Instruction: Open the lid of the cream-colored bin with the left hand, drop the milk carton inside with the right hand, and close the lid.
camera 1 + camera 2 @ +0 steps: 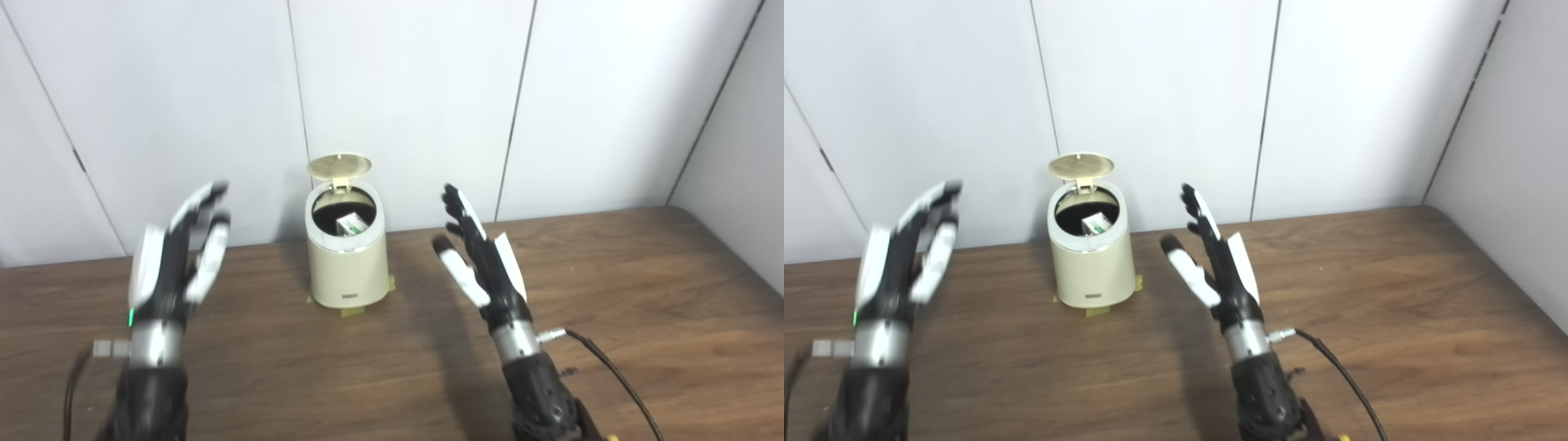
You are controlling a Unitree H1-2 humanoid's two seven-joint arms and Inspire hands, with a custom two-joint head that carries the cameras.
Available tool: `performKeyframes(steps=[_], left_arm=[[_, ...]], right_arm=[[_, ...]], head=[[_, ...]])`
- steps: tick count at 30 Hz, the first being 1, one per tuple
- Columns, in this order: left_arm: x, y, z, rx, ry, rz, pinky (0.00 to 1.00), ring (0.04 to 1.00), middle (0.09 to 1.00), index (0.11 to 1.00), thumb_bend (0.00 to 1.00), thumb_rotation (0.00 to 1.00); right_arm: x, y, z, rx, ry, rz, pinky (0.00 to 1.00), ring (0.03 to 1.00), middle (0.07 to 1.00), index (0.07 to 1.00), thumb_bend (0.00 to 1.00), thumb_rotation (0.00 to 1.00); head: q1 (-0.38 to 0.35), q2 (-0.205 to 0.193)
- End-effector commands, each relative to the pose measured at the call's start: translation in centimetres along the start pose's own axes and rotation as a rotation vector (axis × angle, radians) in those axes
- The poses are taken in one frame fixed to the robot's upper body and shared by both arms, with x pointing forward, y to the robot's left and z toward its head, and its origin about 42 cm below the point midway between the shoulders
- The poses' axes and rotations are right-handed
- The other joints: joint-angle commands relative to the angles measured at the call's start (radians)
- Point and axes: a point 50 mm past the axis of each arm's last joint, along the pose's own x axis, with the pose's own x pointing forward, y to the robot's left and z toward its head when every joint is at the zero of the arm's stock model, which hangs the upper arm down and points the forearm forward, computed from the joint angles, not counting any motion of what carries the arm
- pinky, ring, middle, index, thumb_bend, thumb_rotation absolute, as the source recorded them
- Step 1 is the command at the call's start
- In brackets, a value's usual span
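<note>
The cream-colored bin (348, 269) stands at the back middle of the wooden table, close to the wall. Its round lid (339, 165) is tipped up and open. The milk carton (351, 225) lies inside the bin, a white and green corner showing in the dark opening. My left hand (180, 251) hovers left of the bin, fingers spread, holding nothing. My right hand (481, 254) hovers right of the bin, also open and empty. Neither hand touches the bin.
The brown wooden table (643, 294) stretches to the right, its far right corner near the wall. Yellow tape tabs (352, 311) mark the bin's base. A black cable (618, 380) trails from the right wrist.
</note>
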Motion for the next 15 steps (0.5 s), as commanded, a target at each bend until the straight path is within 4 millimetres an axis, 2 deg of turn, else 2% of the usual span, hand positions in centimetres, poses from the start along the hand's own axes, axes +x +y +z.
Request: performKeyframes(steps=[1,9,11,15], left_arm=[[2.5,1.1,2.8,0.061,-0.06,0.005,0.87,0.926,0.896,0.869,0.7,1.0],[7.0,2.3,7.5,0.213,-0.098,-0.052,0.94,0.976,0.939,0.911,0.8,1.0],[7.7,2.4,8.3,0.235,-0.105,-0.062,0.98,0.995,0.943,0.911,0.83,1.0],[9.1,2.3,10.0,0.291,-0.129,-0.09,1.0,1.0,0.934,0.904,0.88,1.0]], right_arm=[[-0.1,-0.4,1.5,0.017,-0.05,0.022,0.93,0.982,1.0,1.0,0.68,0.98],[-3.3,-0.8,0.3,-0.016,0.017,0.098,0.94,0.981,0.995,1.0,0.67,0.98],[-3.8,-1.0,0.0,-0.032,0.033,0.101,0.93,0.972,0.987,1.0,0.65,0.99],[-5.2,-1.2,-1.0,-0.043,0.086,0.125,0.93,0.972,0.985,1.0,0.6,1.0]], head=[[0.004,0.0],[0.017,0.001],[0.021,0.002],[0.035,0.002]])
